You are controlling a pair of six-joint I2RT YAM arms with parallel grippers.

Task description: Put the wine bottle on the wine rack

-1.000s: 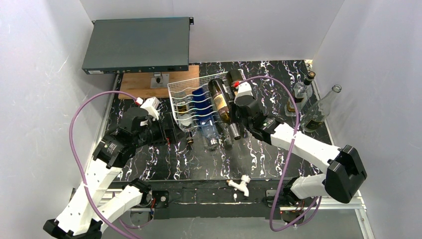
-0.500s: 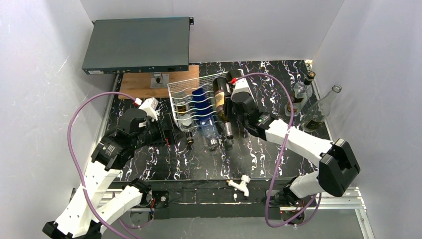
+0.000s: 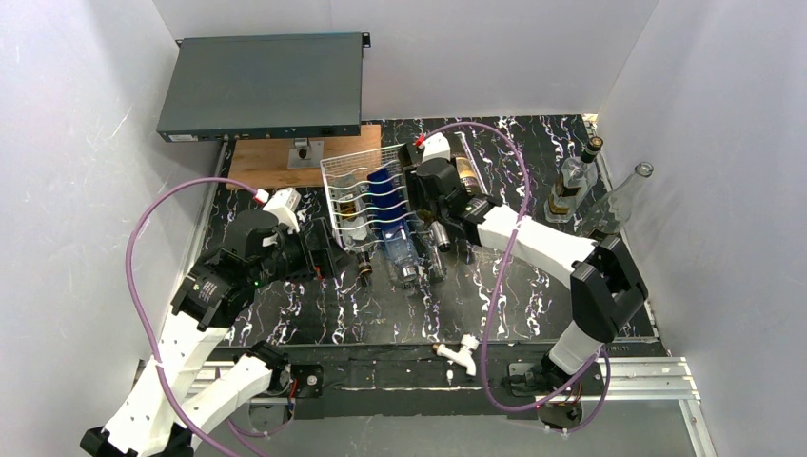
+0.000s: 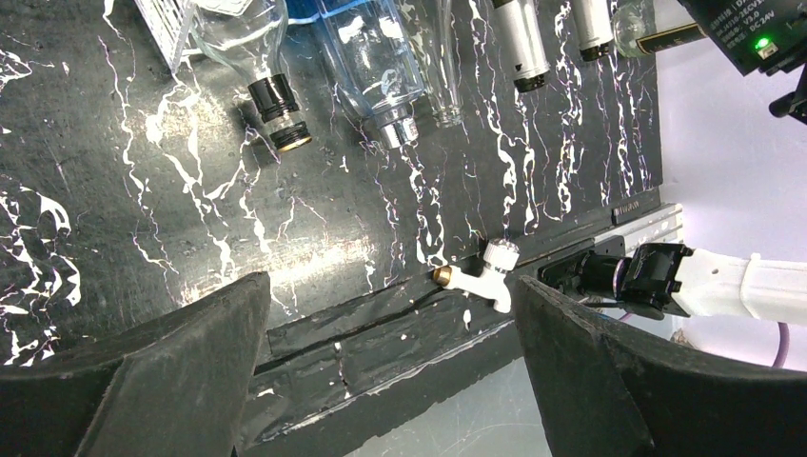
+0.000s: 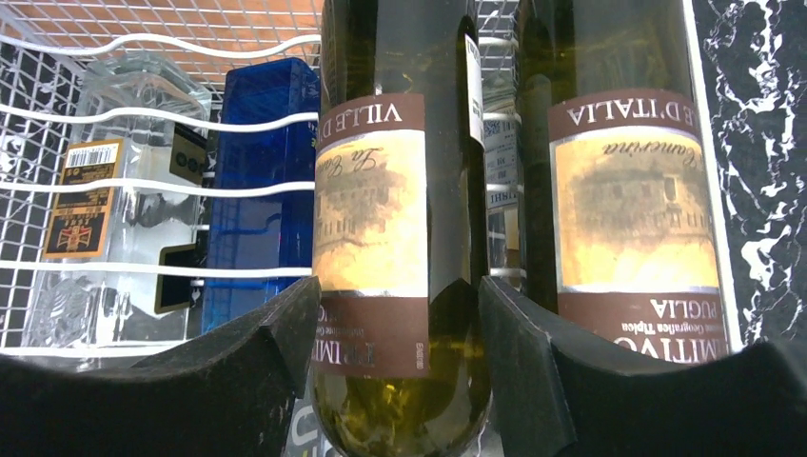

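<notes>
As the job reaches its release step, the right pincer [image 5: 400, 314] straddles the wine bottle [image 5: 395, 219] lying next to the one at the right end of the wine rack [image 3: 330, 195]; whether its fingers press the glass cannot be told. Next, it seems: spread wide, back straight out. The left pincer [image 4: 390, 324] gapes, holding nothing.

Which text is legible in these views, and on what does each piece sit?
"VILLE D": label of the wine bottle.
"D'ITALIA", "PUGLIA": label of the neighbouring bottle.
"DC 24V": right arm's housing, in the left wrist view.
The script on both labels and the barcode sticker on the clear bottle are too blurred to read.
</notes>
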